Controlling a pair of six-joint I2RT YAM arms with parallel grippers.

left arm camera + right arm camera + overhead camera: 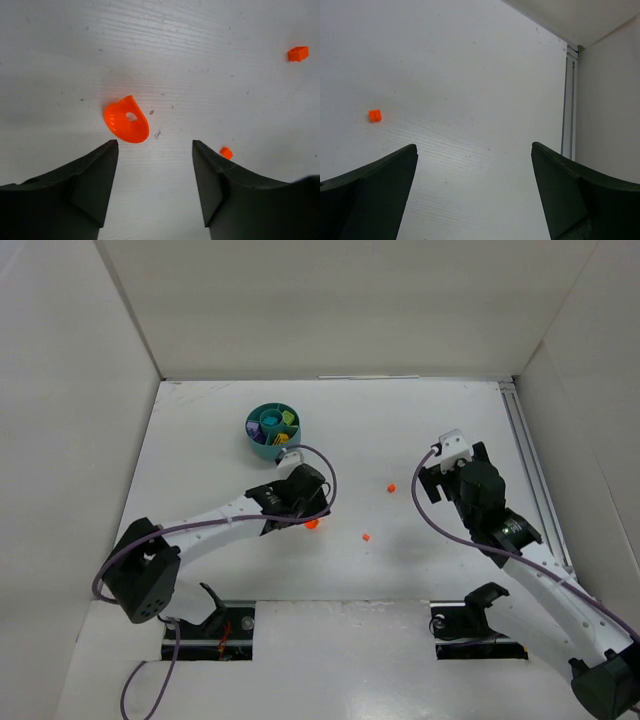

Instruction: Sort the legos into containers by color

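The teal bowl [273, 430] stands at the back left with purple, yellow and teal bits in its sections. My left gripper [305, 512] [155, 145] is open and empty, low over the table. A rounded orange piece with a hole [126, 120] [312, 524] lies just ahead of its left fingertip, not between the jaws. A tiny orange bit [226, 152] lies beside the right finger. An orange brick [298, 53] [366, 537] lies farther off. My right gripper [450, 468] [474, 147] is open and empty, with that same orange brick [375, 115] [389, 486] to its left.
White walls enclose the table on the left, back and right. A metal rail [569, 100] [525, 455] runs along the right wall. The purple cable [325, 480] loops over the left wrist.
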